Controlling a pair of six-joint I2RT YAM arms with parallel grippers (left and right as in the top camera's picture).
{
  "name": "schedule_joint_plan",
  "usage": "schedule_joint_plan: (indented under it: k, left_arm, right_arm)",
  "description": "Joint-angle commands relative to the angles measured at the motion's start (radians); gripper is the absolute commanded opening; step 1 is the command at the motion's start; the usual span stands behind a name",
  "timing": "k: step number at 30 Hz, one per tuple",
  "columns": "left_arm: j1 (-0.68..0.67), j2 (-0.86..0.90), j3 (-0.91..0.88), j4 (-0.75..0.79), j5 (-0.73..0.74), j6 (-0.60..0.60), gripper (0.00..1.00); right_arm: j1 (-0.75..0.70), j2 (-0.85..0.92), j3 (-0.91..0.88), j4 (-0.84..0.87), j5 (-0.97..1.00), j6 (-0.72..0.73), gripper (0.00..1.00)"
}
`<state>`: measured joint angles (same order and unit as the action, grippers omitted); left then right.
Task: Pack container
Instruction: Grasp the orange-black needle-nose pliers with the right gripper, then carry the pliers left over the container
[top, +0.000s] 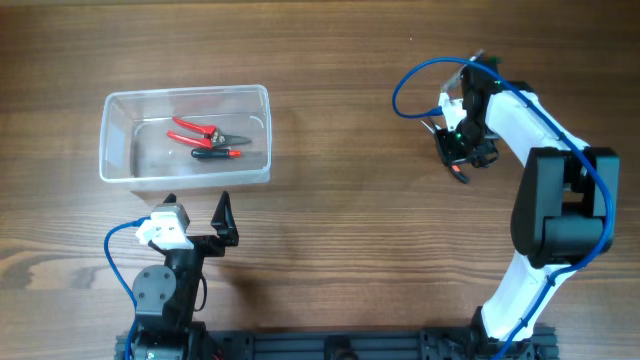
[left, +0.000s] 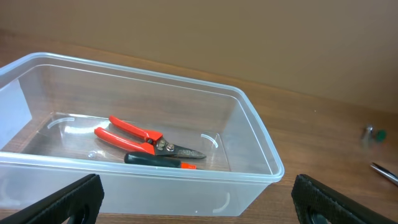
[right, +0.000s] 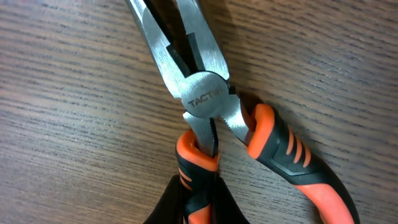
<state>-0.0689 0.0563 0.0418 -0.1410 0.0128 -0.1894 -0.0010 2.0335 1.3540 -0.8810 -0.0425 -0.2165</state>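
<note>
the left pincer (top: 197, 208) is released, its black fingers spread wide and empty, just beside the near wall of the container (top: 190, 92). that clear, round-cornered plastic tub sits at the left of the wood-grain counter (top: 330, 250) and holds red-handled snips (top: 205, 132) and a slim black-and-orange tool (top: 215, 154). far right, the right pincer (top: 455, 150) is low over steel long-nose pliers (right: 205, 93) with ribbed orange-and-black handles. whether it grips them i cannot tell.

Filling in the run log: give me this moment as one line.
left pincer open, empty | right pincer at orange-black long-nose pliers on table, grip unclear | clear plastic rectangular container holds red-handled snips
</note>
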Motion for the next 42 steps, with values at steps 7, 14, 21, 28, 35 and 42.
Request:
schedule_joint_plan:
  k: [7, 14, 21, 28, 35, 42]
  left_arm:
    - [0.006, -0.001, -0.004, -0.001, -0.003, -0.009, 1.00]
    - [0.006, -0.001, -0.004, -0.001, -0.003, -0.009, 1.00]
    - [0.006, -0.001, -0.004, -0.001, -0.003, -0.009, 1.00]
    - [0.006, -0.001, -0.004, -0.001, -0.003, -0.009, 1.00]
    - [0.006, -0.001, -0.004, -0.001, -0.003, -0.009, 1.00]
    - [0.006, -0.001, -0.004, -0.001, -0.003, -0.009, 1.00]
  right_arm:
    - [0.036, -0.167, 0.091, -0.005, -0.111, 0.056, 0.04]
    - [0.206, -0.345, 0.195, 0.103, -0.331, 0.025, 0.04]
    - [0.526, -0.348, 0.198, 0.402, -0.425, -0.145, 0.04]
    - [0.695, -0.188, 0.198, 0.592, -0.400, -0.274, 0.04]
    - [0.740, 0.040, 0.198, 0.668, -0.484, -0.273, 0.04]
    - [0.748, 0.106, 0.198, 0.681, -0.477, -0.243, 0.04]
